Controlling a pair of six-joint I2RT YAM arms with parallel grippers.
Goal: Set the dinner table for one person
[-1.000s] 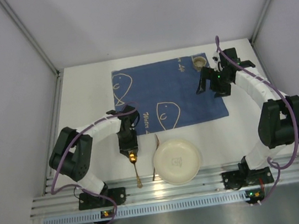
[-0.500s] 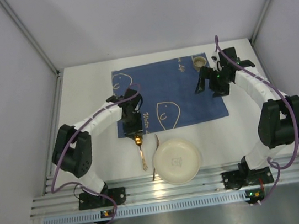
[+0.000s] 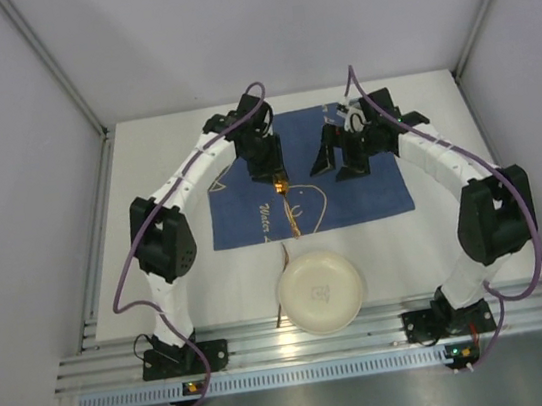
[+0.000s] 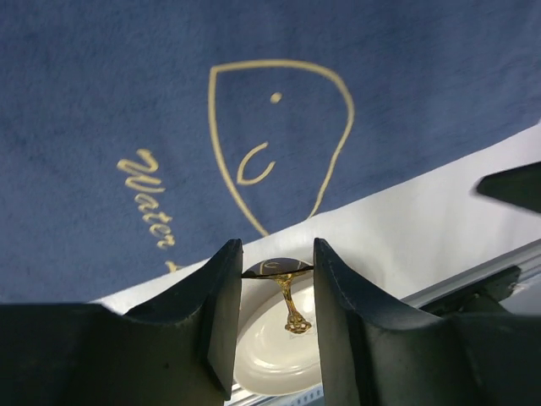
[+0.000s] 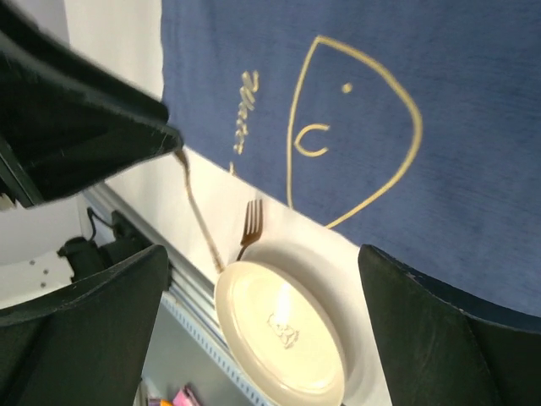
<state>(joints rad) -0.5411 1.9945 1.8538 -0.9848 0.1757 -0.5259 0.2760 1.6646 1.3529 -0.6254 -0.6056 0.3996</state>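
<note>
**Item 1.** Left gripper (image 4: 277,247): fingers (image 4: 221,313) were clenched on the top end of a gold-coloured utensil (image 3: 294,216), which hung down from them. Whether it was a spoon or a knife could not be told. In the overhead view this gripper stood at centre frame above the blue cloth (image 3: 370,189), and the utensil's lower end hung over the cloth's lower part.

**Item 2.** Right gripper (image 5: 262,251): fingers (image 5: 439,338) were spread wide with nothing between them. Overhead it hung just right of the left gripper, in the upper centre, also above the cloth.

**Item 3.** Blue cloth: it bore pale fish outlines and a line of lettering. It lay flat in the middle of the dinner table (image 3: 160,168).

**Item 4.** Plate (image 3: 321,292): round and cream. It sat in the lower centre of the overhead view on bare tabletop, just below the cloth's lower edge and not overlapping it.

**Item 5.** Fork (image 5: 251,222): it lay on the table at the plate's left rim, tines toward the cloth. The handle was partly hidden by the plate.

**Item 6.** Dinner table: matte white, it filled the middle of the overhead frame. A ribbed aluminium rail (image 3: 321,342) ran along its lower edge, and it carried the cloth, plate and fork.
</note>
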